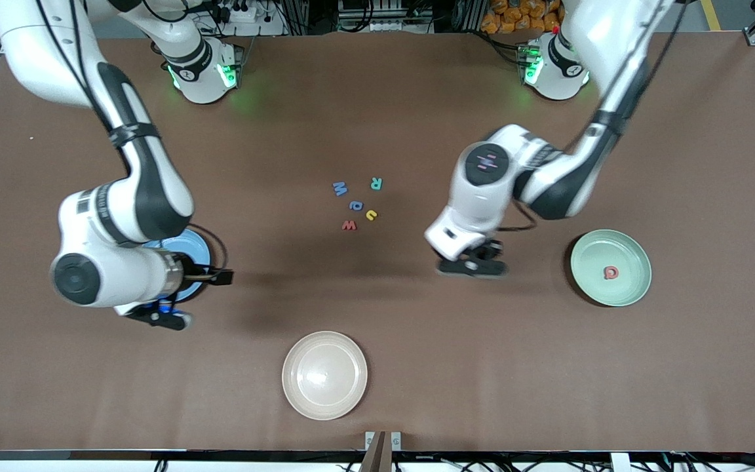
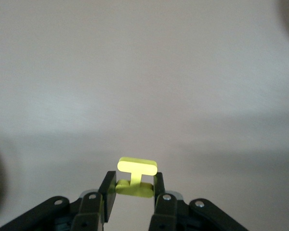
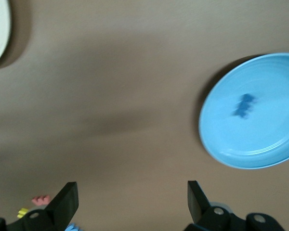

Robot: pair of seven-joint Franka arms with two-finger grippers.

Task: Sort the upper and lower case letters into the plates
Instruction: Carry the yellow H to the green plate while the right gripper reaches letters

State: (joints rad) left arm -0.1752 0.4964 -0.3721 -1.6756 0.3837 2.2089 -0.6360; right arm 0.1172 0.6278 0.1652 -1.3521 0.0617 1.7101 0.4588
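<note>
The letters sit in three places. Five lie loose in a small cluster mid-table: a blue M [image 1: 340,189], a green R [image 1: 376,183], a blue lowercase one [image 1: 356,205], a yellow u [image 1: 371,214] and a red w [image 1: 348,225]. We see our left gripper [image 1: 472,265] over bare table between that cluster and the mint green plate [image 1: 633,288], which lies toward the left arm's end of the table. In the left wrist view, the left gripper [image 2: 133,185] has its fingers [image 2: 108,185] nearly together, pinching a yellow-green letter [image 2: 136,175] by its lower bar, the letter's top bar standing clear above the fingertips. One red letter [image 1: 611,272] already lies in the mint green plate.

Our right gripper [image 3: 130,197] hangs with its fingers [image 3: 67,202] spread wide and holding nothing; just beside it in the right wrist view is the light blue plate [image 3: 260,154] with a blue letter [image 3: 244,105] lying in it. In the front view that plate's rim [image 1: 202,244] peeks out from under the right arm's wrist. A beige plate [image 1: 324,375] sits nearest the front camera, well apart from both grippers.
</note>
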